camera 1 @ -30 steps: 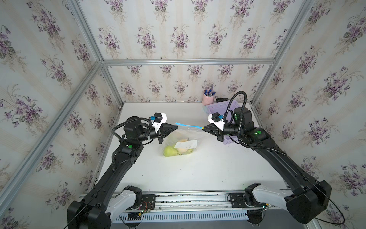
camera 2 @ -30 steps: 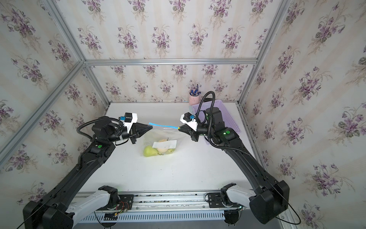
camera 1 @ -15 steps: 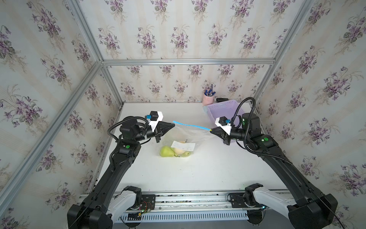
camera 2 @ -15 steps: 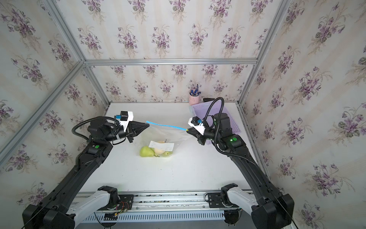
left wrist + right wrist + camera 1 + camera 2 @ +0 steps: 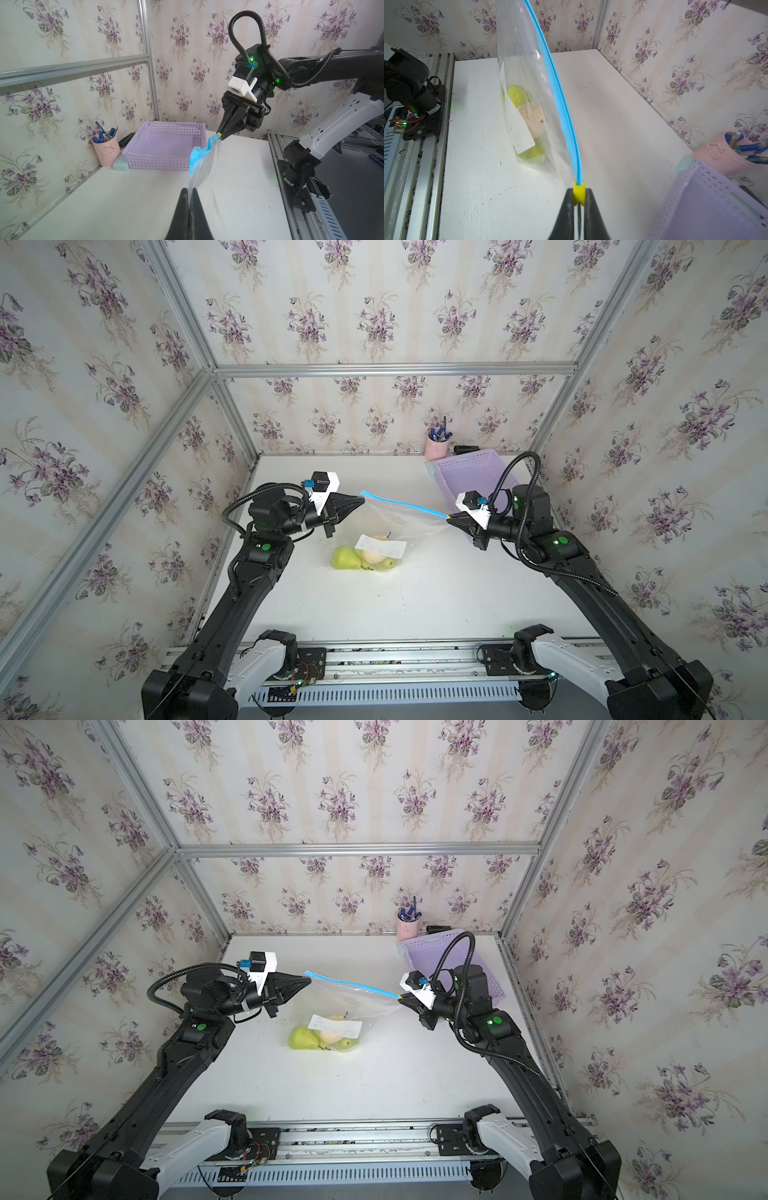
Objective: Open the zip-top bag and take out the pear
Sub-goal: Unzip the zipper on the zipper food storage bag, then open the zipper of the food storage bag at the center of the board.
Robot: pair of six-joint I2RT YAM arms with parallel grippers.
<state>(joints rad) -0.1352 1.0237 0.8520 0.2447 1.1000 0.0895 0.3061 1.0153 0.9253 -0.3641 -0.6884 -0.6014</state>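
Observation:
The clear zip-top bag (image 5: 401, 521) hangs stretched between my two grippers above the table in both top views, its bottom just above the table. My left gripper (image 5: 363, 500) (image 5: 189, 189) is shut on the bag's clear corner by the zip strip (image 5: 399, 502). My right gripper (image 5: 448, 519) (image 5: 579, 190) is shut on the yellow tab (image 5: 579, 192) at the strip's other end. Inside the bag lie a green pear (image 5: 345, 558) (image 5: 516, 94), a tan fruit (image 5: 535, 121) and another green one, under a white label (image 5: 336, 1024).
A lilac perforated basket (image 5: 468, 477) stands at the back right, close behind my right gripper. A pink cup of pens (image 5: 436, 447) and a small black object (image 5: 466, 449) sit at the back wall. A metal rail (image 5: 395, 655) runs along the table's front edge.
The two grippers have drawn apart, the right one moving right and the left a little left. The blue zip strip between them is longer and tauter, and the bag has shifted left.

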